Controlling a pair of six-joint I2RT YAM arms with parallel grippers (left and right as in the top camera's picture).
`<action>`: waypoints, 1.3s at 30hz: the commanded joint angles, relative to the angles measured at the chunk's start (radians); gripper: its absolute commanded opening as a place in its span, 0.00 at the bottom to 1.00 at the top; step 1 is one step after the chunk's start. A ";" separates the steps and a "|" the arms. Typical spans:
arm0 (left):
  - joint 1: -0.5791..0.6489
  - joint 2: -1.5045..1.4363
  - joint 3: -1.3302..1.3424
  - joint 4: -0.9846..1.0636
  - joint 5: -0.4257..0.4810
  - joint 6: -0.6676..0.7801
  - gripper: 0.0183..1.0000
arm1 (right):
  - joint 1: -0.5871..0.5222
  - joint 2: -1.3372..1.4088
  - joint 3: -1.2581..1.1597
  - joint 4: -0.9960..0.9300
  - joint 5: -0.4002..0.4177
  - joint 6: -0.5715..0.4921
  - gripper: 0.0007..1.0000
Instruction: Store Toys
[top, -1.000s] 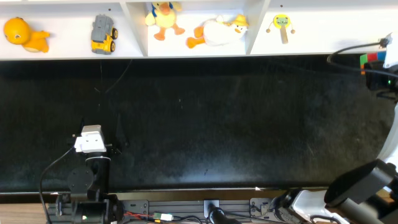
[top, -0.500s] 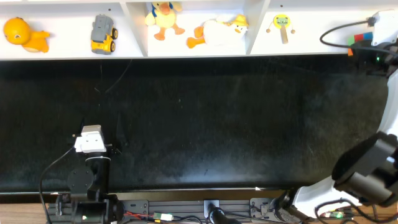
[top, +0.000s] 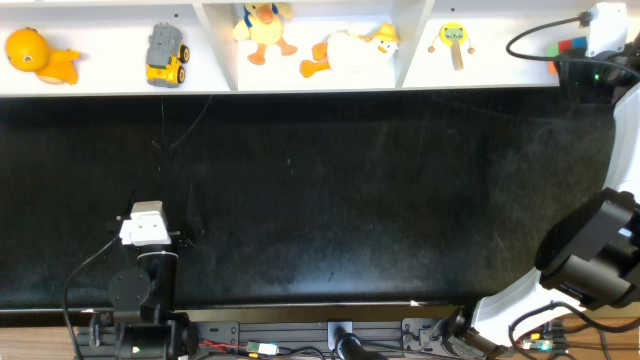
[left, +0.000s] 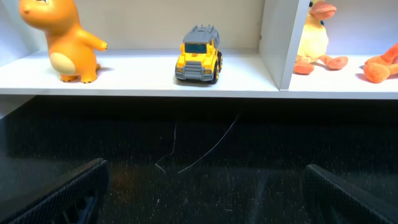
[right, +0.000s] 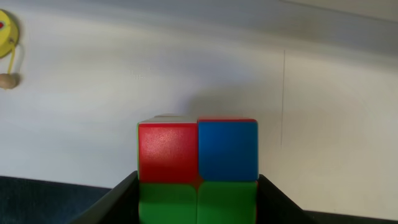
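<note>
Noted right gripper (right: 198, 208) clamped on a small puzzle cube with red, blue and green square faces (right: 198, 168): one finger pressed to each side of the cube, red and blue squares above, green below. In top view, found right gripper (top: 572, 50) and cube (top: 565, 46) at the far right end of the white compartmented shelf (top: 300, 82), in the right-hand compartment. Cannot tell whether cube touches the shelf floor. Same compartment: yellow round-headed wooden toy with small side beads (top: 452, 40) (right: 5, 37), well apart from the cube, toward the divider.

Noted left gripper (left: 199, 199) with fingers spread wide, nothing between them. In top view, found left gripper (top: 163, 207) well above the black tabletop (top: 350, 200), near the left arm's base, well apart from the shelf.

Logged on shelf, left compartment: orange plastic creature figure (top: 40, 55) (left: 59, 40), upright in the wrist view; yellow and grey toy truck (top: 165, 55) (left: 199, 55) beside it, not touching. Middle compartment: yellow plush duck with orange feet (top: 262, 30) (left: 314, 37); white plush duck in a yellow hat (top: 350, 50), lying on its side, just beside the first.
</note>
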 joint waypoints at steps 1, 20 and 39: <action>-0.004 -0.011 -0.003 0.002 -0.012 0.019 1.00 | 0.008 0.012 0.042 0.021 -0.007 0.009 0.39; -0.004 -0.011 -0.003 0.002 -0.012 0.019 1.00 | 0.019 0.055 0.043 0.066 -0.018 0.042 0.43; -0.004 -0.011 -0.003 0.002 -0.012 0.019 1.00 | 0.023 0.043 0.043 0.107 -0.014 0.054 1.00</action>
